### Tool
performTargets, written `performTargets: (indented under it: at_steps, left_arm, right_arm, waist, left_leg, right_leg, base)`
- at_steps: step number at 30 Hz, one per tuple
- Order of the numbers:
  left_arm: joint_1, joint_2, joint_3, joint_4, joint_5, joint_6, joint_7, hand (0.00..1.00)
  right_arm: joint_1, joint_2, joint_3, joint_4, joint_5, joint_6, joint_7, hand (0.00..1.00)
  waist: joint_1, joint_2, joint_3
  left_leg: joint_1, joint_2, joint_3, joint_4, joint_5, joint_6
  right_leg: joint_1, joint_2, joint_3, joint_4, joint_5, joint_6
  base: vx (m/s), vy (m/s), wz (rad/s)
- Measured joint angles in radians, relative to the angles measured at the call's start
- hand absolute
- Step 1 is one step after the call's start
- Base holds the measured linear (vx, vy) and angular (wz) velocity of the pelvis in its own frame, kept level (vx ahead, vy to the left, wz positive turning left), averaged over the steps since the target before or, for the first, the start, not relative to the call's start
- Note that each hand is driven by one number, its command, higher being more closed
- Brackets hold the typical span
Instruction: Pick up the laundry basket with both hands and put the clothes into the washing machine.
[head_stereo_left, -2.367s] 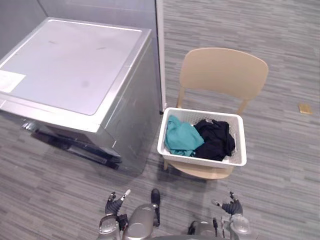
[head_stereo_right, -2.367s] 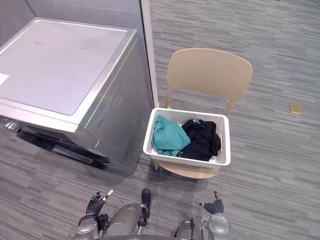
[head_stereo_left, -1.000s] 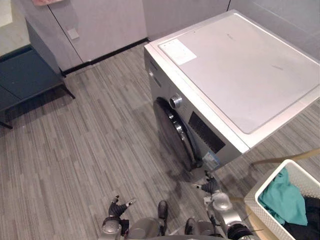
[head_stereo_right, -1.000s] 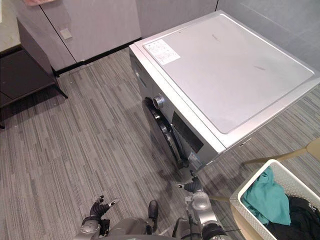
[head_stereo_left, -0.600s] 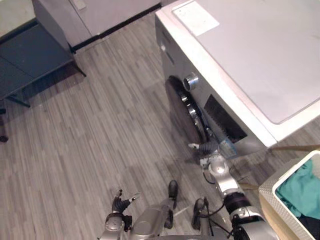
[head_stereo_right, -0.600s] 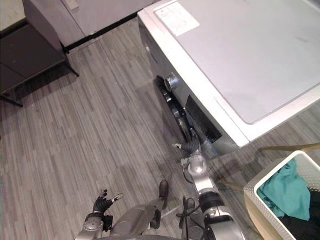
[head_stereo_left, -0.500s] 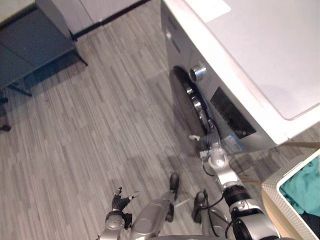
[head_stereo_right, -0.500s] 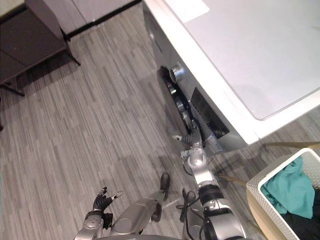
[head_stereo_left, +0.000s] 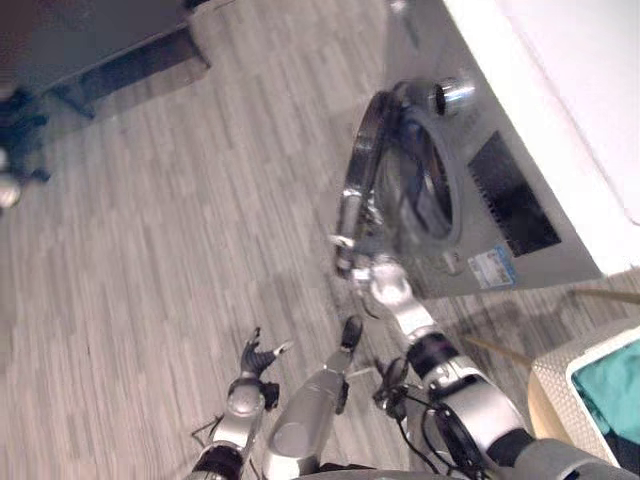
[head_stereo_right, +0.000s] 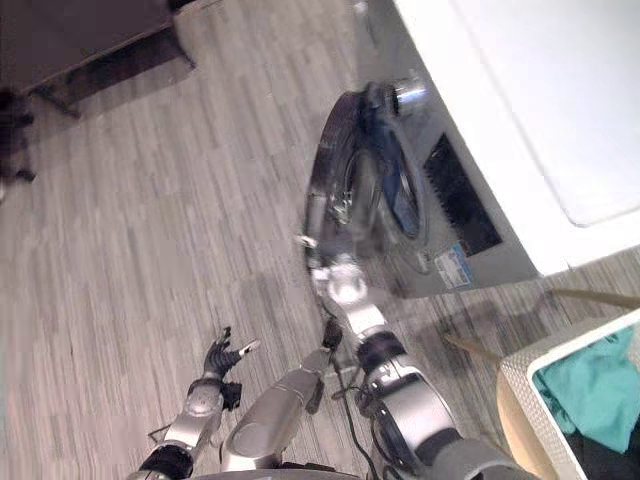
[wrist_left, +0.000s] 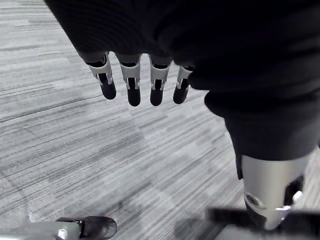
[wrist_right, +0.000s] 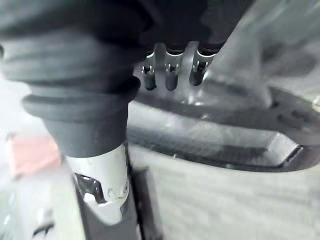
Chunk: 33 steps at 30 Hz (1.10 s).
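Observation:
The silver washing machine (head_stereo_left: 520, 190) stands at the upper right, its round door (head_stereo_left: 360, 180) swung partly open. My right hand (head_stereo_left: 385, 285) is at the door's lower rim (wrist_right: 225, 130), its fingers (wrist_right: 170, 75) open against that edge. My left hand (head_stereo_left: 255, 360) hangs low over the floor, its fingers (wrist_left: 132, 75) relaxed and empty. The white laundry basket (head_stereo_left: 560, 385) sits at the lower right with a teal garment (head_stereo_right: 590, 390) inside, away from both hands.
The basket rests on a light wooden chair (head_stereo_left: 600, 295) beside the machine. A dark low bench (head_stereo_left: 90, 40) stands at the upper left. Grey plank floor (head_stereo_left: 180, 250) stretches in front of the machine.
The camera has swung and dipped toward the machine's front. The door, shut before, now stands partly open, with my right hand on its rim. The left hand stays low.

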Motion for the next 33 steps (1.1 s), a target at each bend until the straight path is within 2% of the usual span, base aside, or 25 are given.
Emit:
performTargets:
  at_steps: [1,2,5,8,10,12,15,17,20,21,22,23,25,26,27,29,31,33]
  left_arm:
    - [-0.006,0.001,-0.006,-0.009,0.0,-0.001,0.001,0.0]
    - [-0.006,0.0,-0.009,-0.009,0.0,-0.001,0.001,0.0]
    - [-0.001,0.003,-0.031,-0.009,0.0,-0.001,0.001,0.0]
    - [-0.024,0.004,-0.032,-0.009,0.0,0.0,0.002,0.0]
    - [-0.044,0.007,-0.029,-0.016,0.0,0.001,0.002,0.0]
    - [-0.076,0.023,-0.03,-0.037,0.0,0.004,0.003,0.0]
    - [-0.162,0.042,-0.03,-0.076,0.001,0.012,0.019,0.0]
    - [-0.246,0.062,-0.028,-0.086,0.001,0.015,0.031,0.0]
    - [-0.389,0.138,-0.013,-0.07,0.002,0.018,0.071,0.0]
    - [-0.43,0.155,-0.001,-0.048,0.002,0.019,0.078,0.0]
    - [-0.533,0.208,0.031,0.027,0.001,0.024,0.102,0.0]
    - [-0.567,0.236,0.042,0.052,0.001,0.026,0.111,0.0]
    - [-0.682,0.362,0.05,0.136,0.001,0.033,0.133,0.0]
    - [-0.7,0.39,0.051,0.146,0.001,0.036,0.135,0.0]
    - [-0.73,0.424,0.058,0.161,-0.003,0.065,0.161,0.0]
    - [-0.721,0.449,0.107,0.199,0.0,0.07,0.172,0.0]
    - [-0.707,0.446,0.115,0.2,0.0,0.068,0.172,0.0]
    - [-0.712,0.449,0.135,0.199,-0.001,0.071,0.17,0.0]
  right_arm:
    - [-0.055,0.002,-0.001,-0.024,0.0,-0.016,0.014,0.0]
    - [-0.074,0.002,-0.004,-0.036,0.0,-0.021,0.014,0.0]
    - [-0.072,-0.019,-0.005,-0.087,0.001,-0.035,0.013,0.0]
    - [0.037,-0.071,-0.004,-0.175,0.0,-0.035,0.013,0.0]
    - [0.144,-0.109,-0.013,-0.228,-0.009,-0.032,0.012,0.0]
    - [0.291,-0.152,-0.026,-0.3,-0.046,-0.023,0.013,0.0]
    - [0.473,-0.207,-0.037,-0.423,-0.088,-0.015,0.03,0.0]
    - [0.576,-0.214,-0.068,-0.491,-0.097,-0.017,0.058,0.0]
    - [0.696,-0.213,-0.098,-0.507,-0.093,-0.035,0.106,0.0]
    - [0.717,-0.213,-0.11,-0.507,-0.094,-0.039,0.114,0.0]
    - [0.754,-0.212,-0.141,-0.504,-0.098,-0.044,0.125,0.0]
    - [0.766,-0.212,-0.154,-0.498,-0.1,-0.046,0.125,0.0]
    - [0.804,-0.195,-0.22,-0.495,-0.105,-0.056,0.123,0.0]
    - [0.813,-0.193,-0.235,-0.495,-0.105,-0.059,0.123,0.0]
    - [0.83,-0.192,-0.26,-0.495,-0.104,-0.071,0.121,0.0]
    - [0.857,-0.2,-0.266,-0.5,-0.104,-0.09,0.121,0.0]
    - [0.879,-0.198,-0.267,-0.504,-0.104,-0.095,0.12,0.0]
    - [0.924,-0.178,-0.261,-0.582,-0.103,-0.096,0.121,0.0]
  waist:
    - [0.02,-0.002,0.002]
    - [0.024,-0.002,0.003]
    - [0.02,-0.018,0.011]
    - [0.01,-0.048,0.03]
    - [-0.011,-0.065,0.041]
    - [-0.056,-0.092,0.052]
    - [-0.097,-0.108,0.055]
    - [-0.106,-0.115,0.054]
    - [-0.153,-0.146,0.048]
    - [-0.157,-0.158,0.049]
    - [-0.173,-0.184,0.049]
    - [-0.187,-0.192,0.049]
    - [-0.229,-0.233,0.048]
    - [-0.238,-0.239,0.048]
    - [-0.248,-0.244,0.049]
    - [-0.255,-0.246,0.049]
    - [-0.251,-0.249,0.05]
    - [-0.254,-0.252,0.05]
  left_leg:
    - [-0.015,0.0,-0.017,-0.003,0.011,-0.009]
    - [-0.02,0.0,-0.029,-0.003,0.013,-0.012]
    - [-0.017,0.0,-0.028,-0.003,0.014,-0.013]
    - [-0.018,0.011,0.031,-0.005,0.014,-0.013]
    - [-0.02,0.028,0.078,-0.006,0.013,-0.012]
    - [-0.024,0.044,0.125,-0.008,0.01,-0.008]
    - [-0.032,0.062,0.174,-0.026,0.01,-0.007]
    - [-0.037,0.068,0.193,-0.035,0.01,-0.007]
    - [-0.058,0.075,0.216,-0.04,0.015,-0.001]
    - [-0.064,0.076,0.223,-0.04,0.015,-0.001]
    - [-0.083,0.082,0.24,-0.04,0.022,0.007]
    - [-0.091,0.084,0.242,-0.04,0.022,0.008]
    - [-0.113,0.089,0.27,-0.04,0.024,0.009]
    - [-0.117,0.089,0.277,-0.04,0.024,0.01]
    - [-0.124,0.094,0.288,-0.04,0.024,0.01]
    - [-0.129,0.097,0.301,-0.04,0.024,0.01]
    - [-0.137,0.108,0.313,-0.04,0.024,0.01]
    - [-0.154,0.119,0.323,-0.04,0.023,0.01]
  right_leg:
    - [-0.015,0.002,0.001,0.017,0.0,0.0]
    - [-0.018,0.003,0.001,0.022,0.0,0.0]
    - [-0.021,0.01,0.045,0.026,-0.001,0.001]
    - [-0.044,0.021,0.115,0.007,0.008,0.0]
    - [-0.054,0.039,0.16,-0.015,0.035,0.006]
    - [-0.072,0.055,0.207,-0.041,0.056,0.015]
    - [-0.108,0.07,0.253,-0.047,0.078,0.015]
    - [-0.13,0.075,0.27,-0.044,0.081,0.015]
    - [-0.168,0.081,0.288,-0.034,0.087,0.006]
    - [-0.179,0.083,0.298,-0.031,0.088,0.005]
    - [-0.203,0.09,0.311,-0.028,0.097,0.005]
    - [-0.214,0.091,0.313,-0.028,0.101,0.009]
    - [-0.247,0.097,0.336,-0.03,0.112,0.013]
    - [-0.252,0.098,0.342,-0.033,0.116,0.012]
    - [-0.257,0.106,0.356,-0.05,0.133,0.019]
    - [-0.262,0.111,0.373,-0.07,0.145,0.022]
    - [-0.263,0.125,0.388,-0.1,0.17,0.025]
    - [-0.27,0.138,0.39,-0.126,0.191,0.016]
  base:
    - [0.03,-0.146,0.61]
    - [0.04,-0.144,0.54]
    - [0.05,-0.057,0.11]
    - [-0.01,-0.005,-0.62]
    - [-0.07,0.011,-0.81]
    - [-0.09,0.021,-0.73]
    - [-0.1,0.005,-0.61]
    - [-0.08,-0.029,-0.4]
    - [-0.04,-0.042,-0.24]
    - [-0.02,-0.038,-0.37]
    - [0.01,-0.035,-0.33]
    - [0.01,-0.033,-0.35]
    - [0.02,-0.012,-0.34]
    - [0.03,0.004,-0.4]
    - [0.03,0.009,-0.32]
    - [0.02,0.009,-0.38]
    - [0.0,0.0,-0.3]
    - [-0.05,-0.01,-0.16]
